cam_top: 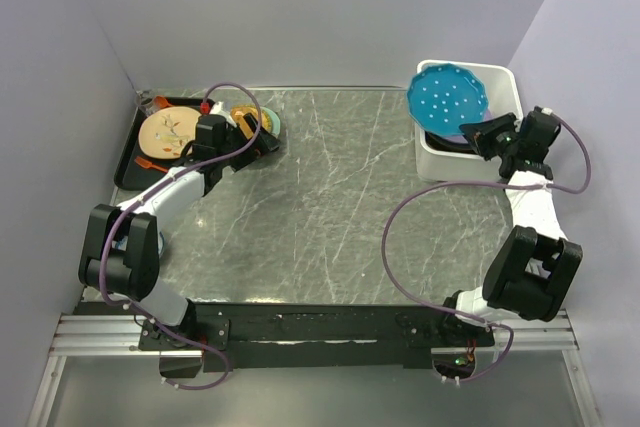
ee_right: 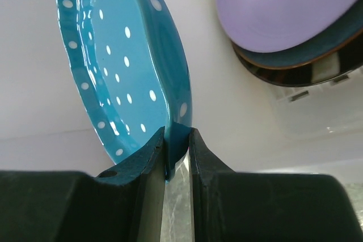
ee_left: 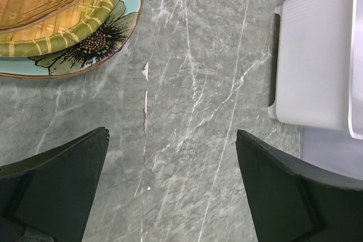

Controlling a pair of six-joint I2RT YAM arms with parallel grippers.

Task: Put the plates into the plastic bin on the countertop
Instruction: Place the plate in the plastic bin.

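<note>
In the top view, we read the step as the drop-off. The right end effector (cam_top: 480,130) pinches the teal plate (cam_top: 447,97) by its near rim and holds it over the plastic bin (cam_top: 505,79) at the far right of the bench (cam_top: 340,207). The plate is round, so it has no long axis. Its dotted hollow faces up and it slopes away from the grip towards the bin's far left corner. On the other side, the left end effector (cam_top: 258,135) hovers beside the black tray (cam_top: 128,165), which carries a cream plate (cam_top: 170,132).

In the left wrist view, that end effector (ee_left: 170,188) is spread wide with only bare bench between its fingers. A flowered plate (ee_left: 85,49) with a woven-looking one stacked on it lies ahead, well apart from the fingers. We judge this arm to be waiting its turn.

In the right wrist view, the fingers (ee_right: 144,165) are pressed onto the teal plate's (ee_right: 125,66) rim, and the plate is tilted with its dotted inside in view, stretching up and to the left from them. Beyond it, inside the bin (ee_right: 227,111), a lavender plate (ee_right: 289,4) lies on a dark blue plate (ee_right: 306,55). We think the next move calls for levelling the plate, lowering it onto that stack, and only then parting the fingers.
</note>
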